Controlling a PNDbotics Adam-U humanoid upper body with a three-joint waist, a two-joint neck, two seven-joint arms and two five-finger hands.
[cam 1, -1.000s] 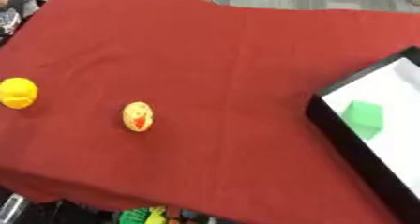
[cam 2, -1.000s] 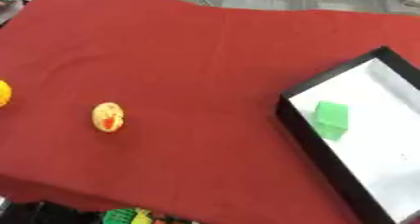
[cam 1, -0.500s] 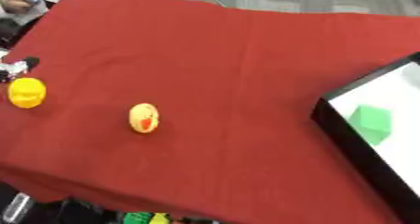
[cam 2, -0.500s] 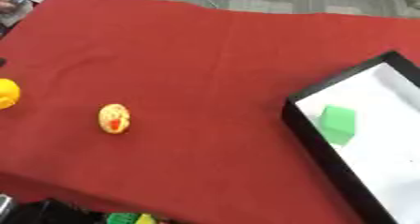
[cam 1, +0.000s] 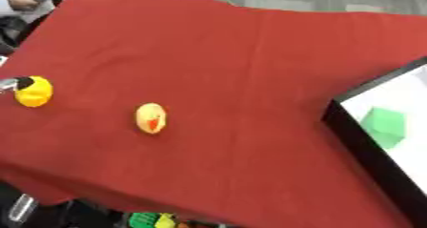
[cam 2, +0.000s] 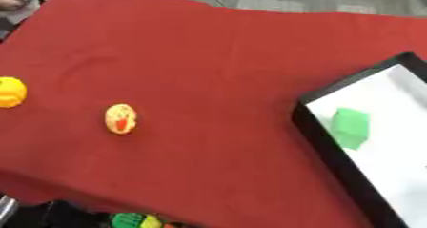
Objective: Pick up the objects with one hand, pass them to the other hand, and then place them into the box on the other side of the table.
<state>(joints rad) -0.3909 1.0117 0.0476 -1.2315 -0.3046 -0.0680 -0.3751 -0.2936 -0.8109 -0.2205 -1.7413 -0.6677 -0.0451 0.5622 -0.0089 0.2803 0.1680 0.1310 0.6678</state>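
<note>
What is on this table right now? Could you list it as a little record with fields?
surface: red cloth covering the table
yellow toy: round yellow toy at the left edge
egg toy: yellow oval toy with a red mark, lying apart from the first
box: black-rimmed box with a white floor, at the right
in box: green block
robot hand: only a small dark and silver part touches the round toy; fingers not visible

Desk (cam 1: 250,55) w/ red cloth all over it. On it: yellow round toy (cam 1: 34,91) at left edge, yellow egg-shaped toy w/ red mark (cam 1: 151,118) near it, black-rimmed white box (cam 2: 321,141) on right side.
</note>
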